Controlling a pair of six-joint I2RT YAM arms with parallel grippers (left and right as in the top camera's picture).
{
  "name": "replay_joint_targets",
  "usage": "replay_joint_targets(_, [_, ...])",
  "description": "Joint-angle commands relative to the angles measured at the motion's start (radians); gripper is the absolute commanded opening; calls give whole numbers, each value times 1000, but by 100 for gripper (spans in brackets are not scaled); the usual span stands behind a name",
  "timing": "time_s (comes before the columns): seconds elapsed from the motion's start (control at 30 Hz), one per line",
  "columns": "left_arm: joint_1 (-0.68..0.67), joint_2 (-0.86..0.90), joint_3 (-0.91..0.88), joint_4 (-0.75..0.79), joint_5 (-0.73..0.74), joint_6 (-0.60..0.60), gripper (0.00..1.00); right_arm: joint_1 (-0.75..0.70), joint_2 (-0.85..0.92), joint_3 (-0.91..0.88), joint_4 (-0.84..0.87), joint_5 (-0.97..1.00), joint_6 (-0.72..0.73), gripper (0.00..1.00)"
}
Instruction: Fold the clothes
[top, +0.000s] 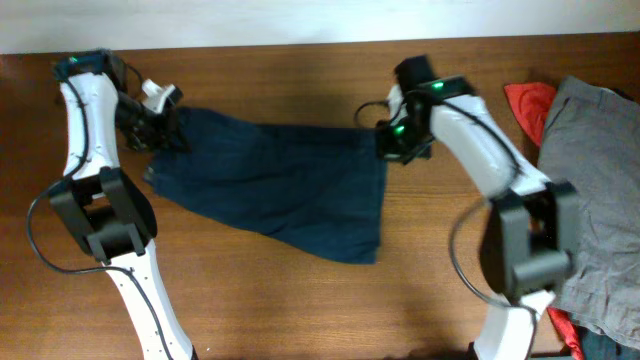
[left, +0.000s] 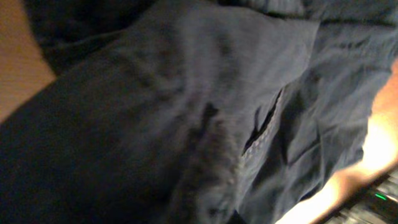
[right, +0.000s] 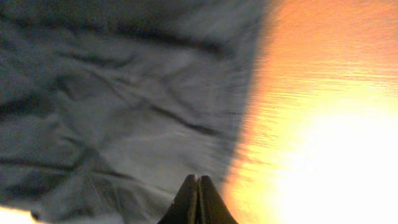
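Note:
The dark navy shorts (top: 280, 180) lie spread on the wooden table, with only my left gripper holding them. My left gripper (top: 165, 125) is at the shorts' top left corner, where the fabric bunches up into it. In the left wrist view the navy fabric (left: 186, 112) fills the frame and hides the fingers. My right gripper (top: 392, 140) is at the top right corner. In the right wrist view its fingers (right: 198, 186) are pressed shut, empty, over the shorts' edge (right: 124, 112), beside bare table.
A grey garment (top: 590, 200) lies at the right edge of the table, with a red cloth (top: 528, 105) at its upper left and more red at the bottom right (top: 565, 330). The wooden table (top: 300, 300) runs along the front.

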Motion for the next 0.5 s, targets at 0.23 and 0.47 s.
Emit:
replay_joint_targets(0.23, [-207,-110,163,-11,-290,-89,1,-73,-227,3,-76,46,-11,4])
replay_joint_targets(0.47, [-466,-116,157,-12,-484,-303,1,-73,-227,3,-106,47,-24,4])
